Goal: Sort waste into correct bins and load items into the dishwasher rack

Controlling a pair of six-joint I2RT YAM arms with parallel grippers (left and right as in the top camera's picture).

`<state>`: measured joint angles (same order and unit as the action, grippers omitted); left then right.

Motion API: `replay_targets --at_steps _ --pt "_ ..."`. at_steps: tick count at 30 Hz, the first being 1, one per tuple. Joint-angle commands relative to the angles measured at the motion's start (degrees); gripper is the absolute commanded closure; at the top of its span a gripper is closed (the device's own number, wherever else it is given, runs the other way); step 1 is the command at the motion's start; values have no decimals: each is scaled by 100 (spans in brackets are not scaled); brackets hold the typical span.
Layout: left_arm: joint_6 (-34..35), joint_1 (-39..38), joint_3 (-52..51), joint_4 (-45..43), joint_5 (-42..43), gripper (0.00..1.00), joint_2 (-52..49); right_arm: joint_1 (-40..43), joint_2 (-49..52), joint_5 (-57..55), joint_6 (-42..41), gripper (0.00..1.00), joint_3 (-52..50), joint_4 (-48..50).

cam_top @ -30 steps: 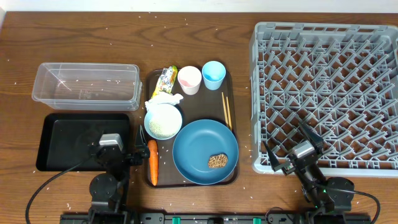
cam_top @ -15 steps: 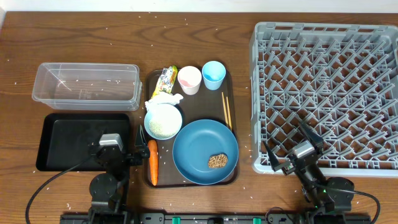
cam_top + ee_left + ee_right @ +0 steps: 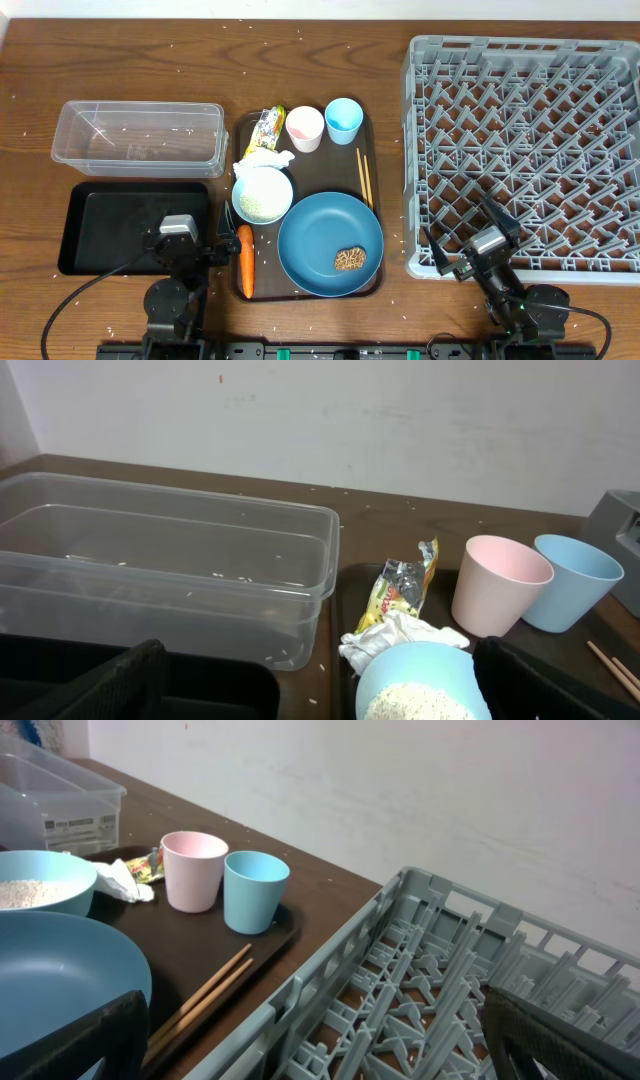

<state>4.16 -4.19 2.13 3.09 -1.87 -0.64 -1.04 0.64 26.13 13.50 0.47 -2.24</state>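
Observation:
On the brown serving tray (image 3: 246,130) lie the blue plate (image 3: 322,232) with a brown food chunk (image 3: 350,259), a light blue bowl (image 3: 262,194) of rice, an orange carrot (image 3: 245,261), a white napkin (image 3: 264,158), a yellow wrapper (image 3: 270,124), a pink cup (image 3: 305,128), a light blue cup (image 3: 343,120) and chopsticks (image 3: 364,178). The clear tub (image 3: 138,138) and black tray (image 3: 100,225) sit to the left, the grey rack (image 3: 525,150) to the right. My left gripper (image 3: 183,252) (image 3: 320,705) is open over the black tray's right edge. My right gripper (image 3: 470,238) (image 3: 315,1060) is open over the rack's front left corner.
Loose rice grains are scattered over the wooden table and in the tub (image 3: 170,560). The left wrist view shows the bowl (image 3: 425,680), napkin (image 3: 400,635) and wrapper (image 3: 405,585) close ahead. The right wrist view shows both cups (image 3: 192,870) (image 3: 255,890) and the chopsticks (image 3: 205,990).

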Motion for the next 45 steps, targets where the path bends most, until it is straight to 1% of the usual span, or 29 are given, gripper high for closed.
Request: replay_targets --at_steps 1,14,16,18,20,22,25,28,31,34,36,39,41,45 --pt "-94 0 -190 70 -46 2 42 -11 2 26 -13 1 -15 -11" --pt "-90 0 -190 70 0 2 42 -11 2 26 -13 1 -17 -9" --pt "15 0 -190 63 26 2 42 -11 2 26 -15 1 -17 17" --pt "107 0 -190 11 271 2 42 -11 2 63 -20 1 -15 48" --pt "109 0 -190 -214 892 2 42 -11 2 181 -90 1 -13 195" --pt "177 0 -177 -549 1565 2 42 -11 2 177 -457 1 48 376" --pt "531 0 33 -634 1893 2 33 -11 2 175 -879 1 352 345" --pt "693 0 437 -568 2090 2 -96 -11 42 127 -879 1 846 -44" --pt "715 0 1196 -111 2249 2 -549 -11 264 -24 -881 1 1565 -739" --pt "710 0 2251 798 2387 2 -1379 -11 774 -87 -881 1 2382 -1589" --pt "706 0 2938 1342 2511 2 -2024 -11 1250 -149 -874 1 2903 -2133" --pt "688 -2 4044 2028 2983 2 -3136 -11 2087 -214 -879 1 3628 -2806" --pt "686 -2 4942 2653 3244 2 -4028 -11 2798 -212 -960 1 4214 -3250" --pt "684 -46 6607 4054 3342 2 -5504 -11 3926 -186 -1069 1 5294 -4116"
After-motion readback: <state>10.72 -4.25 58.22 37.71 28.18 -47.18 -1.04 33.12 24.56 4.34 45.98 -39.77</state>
